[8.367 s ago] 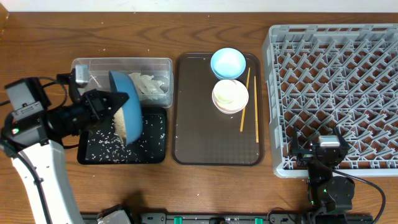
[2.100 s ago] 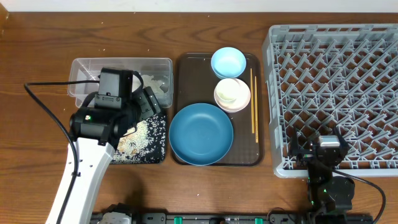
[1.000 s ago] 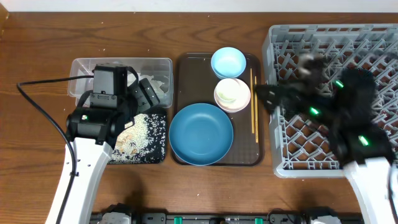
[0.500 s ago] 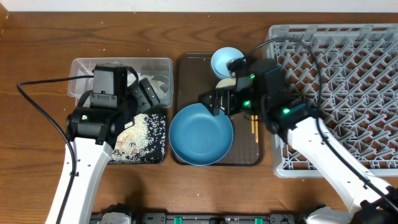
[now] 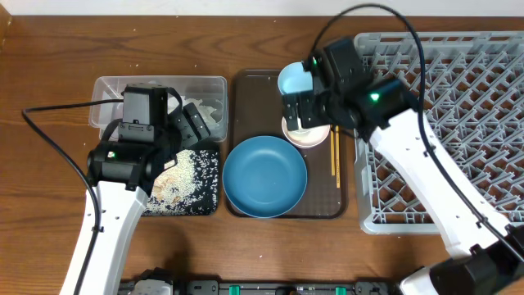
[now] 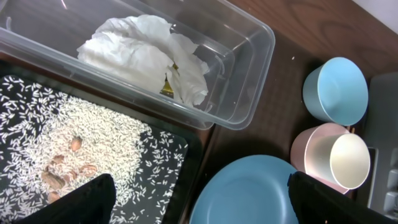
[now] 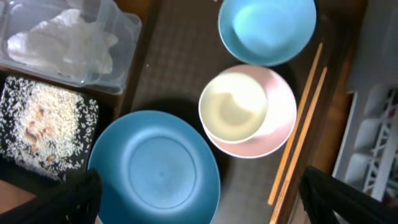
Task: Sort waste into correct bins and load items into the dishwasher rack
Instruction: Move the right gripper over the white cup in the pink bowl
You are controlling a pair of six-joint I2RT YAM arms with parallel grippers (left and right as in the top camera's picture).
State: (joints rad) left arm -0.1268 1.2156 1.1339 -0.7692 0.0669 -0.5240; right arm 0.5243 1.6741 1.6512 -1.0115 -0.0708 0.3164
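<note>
Right gripper (image 5: 300, 115) just swung off the rack (image 5: 458, 74), now wide open and empty over the white cup (image 7: 233, 106) upper-middle. Dish loading's next, I'd guess.

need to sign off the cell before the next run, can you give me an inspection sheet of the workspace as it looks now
surface: wooden table, serving tray in the middle
job's things: large blue bowl, light-blue bowl and white cup nested in pink-rimmed bowl, all on the serving tray; tissue and wrapper in clear tub; rice on black tray; rack shows no dish
clutter: chopsticks on the serving tray's right side; brownish bits in the rice
grippers: left gripper open, empty, where tub and black tray meet; right gripper open, empty, above the cup
cables: left arm's cable loops over the table; right arm's cable arcs above the rack
surroundings: nothing seen
</note>
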